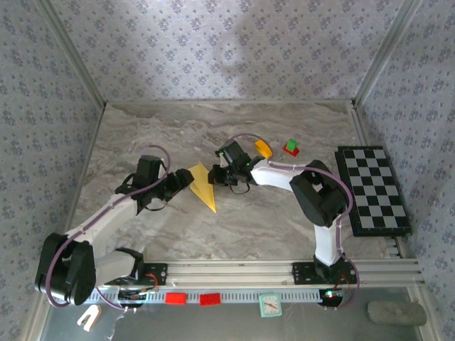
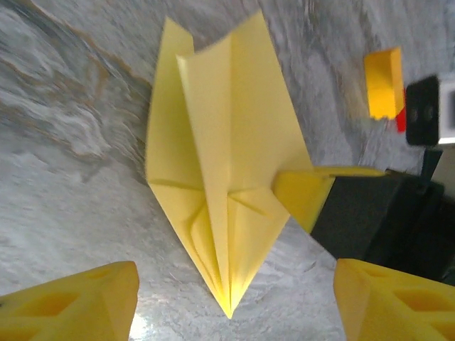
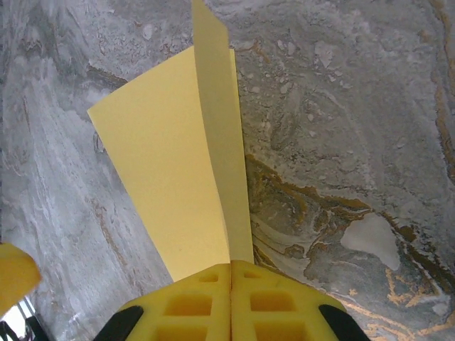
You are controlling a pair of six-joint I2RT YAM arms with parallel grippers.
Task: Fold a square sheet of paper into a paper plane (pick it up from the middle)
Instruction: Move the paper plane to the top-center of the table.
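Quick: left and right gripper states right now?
Left gripper: open, holding nothing.
Right gripper: closed on the yellow folded paper plane.

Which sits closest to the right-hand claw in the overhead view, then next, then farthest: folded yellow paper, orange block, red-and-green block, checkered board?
From the right gripper:
1. paper plane, pinched in it, on its left.
2. orange block, back and right.
3. red-and-green block, further right.
4. checkered board, at the table's right edge.
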